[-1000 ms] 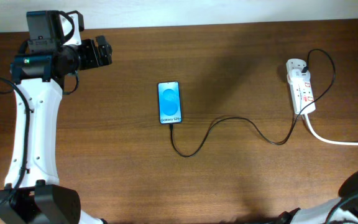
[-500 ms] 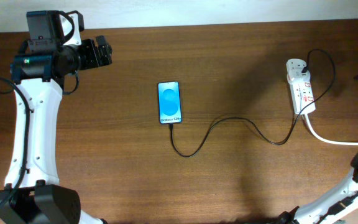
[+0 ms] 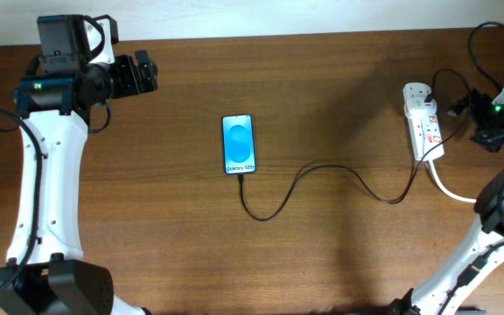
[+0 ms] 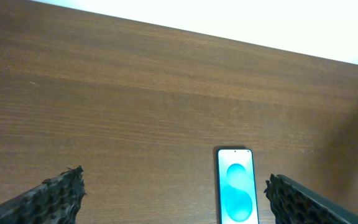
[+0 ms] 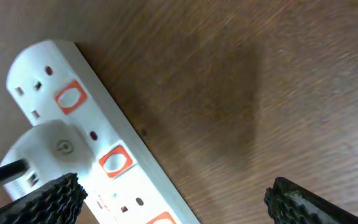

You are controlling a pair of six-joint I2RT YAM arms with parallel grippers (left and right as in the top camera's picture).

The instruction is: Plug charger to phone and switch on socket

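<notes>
My left gripper: one, over the far left of the table, well apart from everything the job needs. Its two fingers stand wide apart with nothing between them.
Phone: one, flat on the wood near the middle, blue screen up, with the "Galaxy" end toward the near edge. My left wrist camera sees it ahead, between my spread fingers but not touching them.
Charger: one thin black cable. Its tip meets the phone's near end, though I cannot tell whether it is fully seated. From there it dips into a loop, rises, sags again and climbs to the socket, with a further loop arching past the strip's far end.
Socket: one white strip, lying lengthwise at the right of the table.
Switches: three red-orange ones count off along the strip in my right wrist view, the nearest beside the plug. I cannot tell whether they are on or off.
Plug: one white block seated in the strip, the black cable leaving it.
White cord: one, thick, running off to the right edge.
My right gripper: one, just beside the socket on its right. Both fingers are spread wide, holding nothing and not touching the strip.
</notes>
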